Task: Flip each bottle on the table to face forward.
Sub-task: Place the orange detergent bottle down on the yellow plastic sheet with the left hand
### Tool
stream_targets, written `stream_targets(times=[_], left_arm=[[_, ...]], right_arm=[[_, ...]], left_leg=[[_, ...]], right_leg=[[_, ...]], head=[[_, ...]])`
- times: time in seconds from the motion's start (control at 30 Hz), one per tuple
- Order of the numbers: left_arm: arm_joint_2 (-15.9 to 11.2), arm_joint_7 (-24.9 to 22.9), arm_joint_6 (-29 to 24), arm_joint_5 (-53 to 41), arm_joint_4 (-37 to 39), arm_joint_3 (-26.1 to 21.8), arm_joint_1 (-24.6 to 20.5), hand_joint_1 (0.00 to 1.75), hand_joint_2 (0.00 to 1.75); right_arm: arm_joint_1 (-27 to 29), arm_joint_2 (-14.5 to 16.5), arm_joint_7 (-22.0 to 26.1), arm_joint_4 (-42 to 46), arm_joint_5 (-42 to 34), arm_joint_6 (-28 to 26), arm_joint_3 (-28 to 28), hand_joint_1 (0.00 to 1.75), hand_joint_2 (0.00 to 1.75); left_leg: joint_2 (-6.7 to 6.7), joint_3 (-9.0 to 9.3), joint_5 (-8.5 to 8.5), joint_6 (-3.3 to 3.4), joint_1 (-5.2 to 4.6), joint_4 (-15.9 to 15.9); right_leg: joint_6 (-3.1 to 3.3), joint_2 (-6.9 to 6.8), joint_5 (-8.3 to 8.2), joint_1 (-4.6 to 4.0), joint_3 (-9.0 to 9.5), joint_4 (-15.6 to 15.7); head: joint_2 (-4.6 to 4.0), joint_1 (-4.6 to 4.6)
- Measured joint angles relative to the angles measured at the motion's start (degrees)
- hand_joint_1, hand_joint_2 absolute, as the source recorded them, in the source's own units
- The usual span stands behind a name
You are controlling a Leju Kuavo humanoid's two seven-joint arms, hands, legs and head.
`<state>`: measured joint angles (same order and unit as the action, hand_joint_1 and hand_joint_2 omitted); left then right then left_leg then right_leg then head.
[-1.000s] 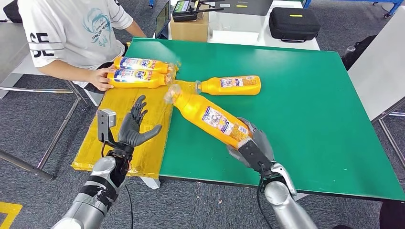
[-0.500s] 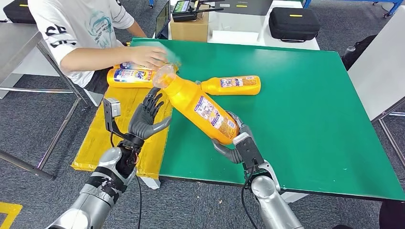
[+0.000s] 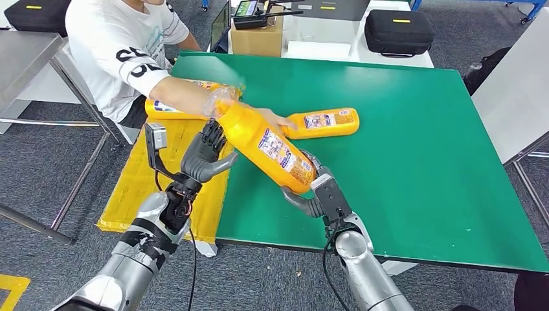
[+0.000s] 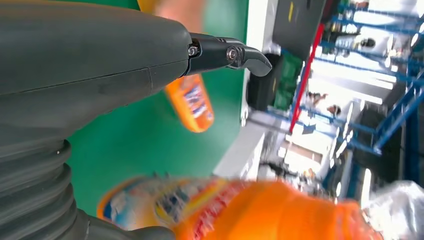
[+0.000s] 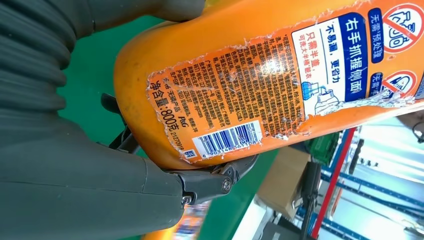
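My right hand (image 3: 320,194) grips the base of a large orange bottle (image 3: 268,148) and holds it tilted above the green table (image 3: 421,162), neck pointing up and to the left. The right wrist view shows its back label with barcode (image 5: 260,75) facing the camera, the right hand (image 5: 75,165) wrapped round the bottom. My left hand (image 3: 202,155) is raised with fingers spread, just beside the bottle's shoulder; in its wrist view the left hand (image 4: 75,60) holds nothing and the bottle (image 4: 260,210) is blurred close by. A second orange bottle (image 3: 324,122) lies on the table, with a person's hand (image 3: 275,120) on its neck.
The person sits at the table's far left, forearm (image 3: 188,94) stretched over more orange bottles (image 3: 162,107) lying on a yellow mat (image 3: 155,181). A cardboard box (image 3: 259,35) and a black case (image 3: 396,31) stand beyond the far edge.
My right hand has raised the bottle and swung it left. My left hand has risen toward its shoulder. The person's hand left the mat bottles and reached the lying bottle, which shifted slightly right.
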<state>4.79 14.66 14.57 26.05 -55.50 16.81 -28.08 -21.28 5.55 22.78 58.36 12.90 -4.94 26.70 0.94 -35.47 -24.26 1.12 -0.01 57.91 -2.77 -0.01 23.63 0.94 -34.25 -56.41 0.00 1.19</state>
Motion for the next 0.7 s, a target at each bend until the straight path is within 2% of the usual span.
stream_targets(times=[0.33, 0.7], left_arm=[[-0.17, -3.45, 0.55, 3.52, -2.75, 3.47, -1.30, 0.00, 1.75], [-0.63, -4.47, 1.94, 4.28, -3.86, 6.30, -2.77, 0.00, 1.75]], right_arm=[[-3.15, 0.01, 0.89, -6.43, 0.24, 0.82, 0.25, 1.75, 1.75], [-6.27, 0.01, 0.65, -12.22, 1.42, 2.13, 0.33, 1.75, 1.75]], left_leg=[[0.00, 0.00, 0.01, 0.01, 0.00, 0.01], [0.00, 0.00, 0.01, 0.01, 0.00, 0.01]], right_leg=[[-0.01, 0.00, -0.01, 0.00, 0.00, -0.01], [-0.01, 0.00, -0.01, 0.00, 0.01, -0.01]], head=[[-0.01, 0.01], [-0.01, 0.00]])
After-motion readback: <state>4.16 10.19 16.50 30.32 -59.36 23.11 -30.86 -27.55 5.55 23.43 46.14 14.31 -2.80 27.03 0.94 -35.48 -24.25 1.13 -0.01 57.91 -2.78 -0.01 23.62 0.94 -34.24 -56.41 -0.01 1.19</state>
